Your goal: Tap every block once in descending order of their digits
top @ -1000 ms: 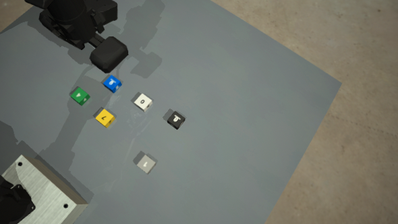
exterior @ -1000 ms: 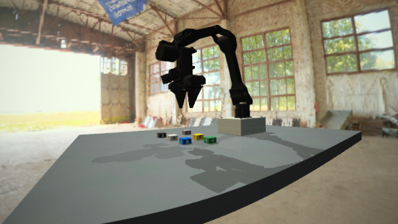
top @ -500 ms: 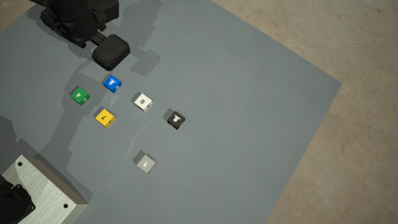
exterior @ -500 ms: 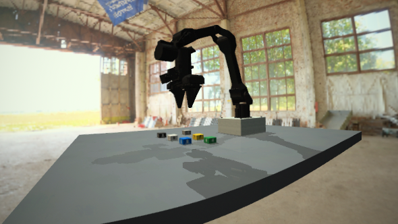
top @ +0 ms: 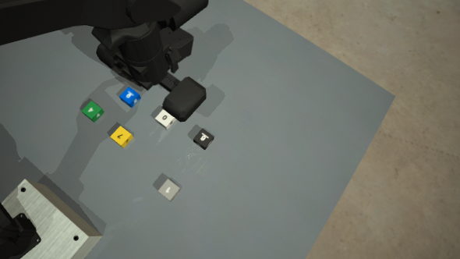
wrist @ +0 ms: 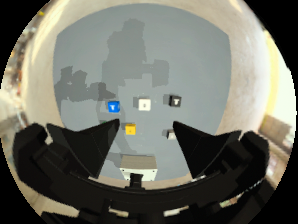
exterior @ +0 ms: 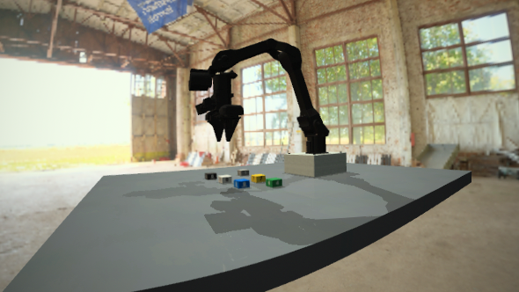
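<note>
- High above the white block [top: 165, 118], the claw [exterior: 228, 130] hangs with its tips apart and empty.
- Judging digits: blue block [top: 130, 96] and black block [top: 203, 138] look highest; read them before descending.
- Descend straight; avoid nudging neighbours on the surface [top: 273, 129].

The table [top: 296, 129] had a smooth grey top with a faint sheen, catching pale smeared reflections near the blocks. The arm [exterior: 290, 66] and its gripper [exterior: 228, 132] looked like matt black plastic (hardly any highlights on them). The base block [top: 47, 218] showed brushed metal on top, streaked and bright, with duller sides. The blue block [top: 130, 96] and yellow block [top: 122, 136] looked like plain, smooth plastic. The floor [top: 409, 78] was rough, mottled, concrete-like
</note>
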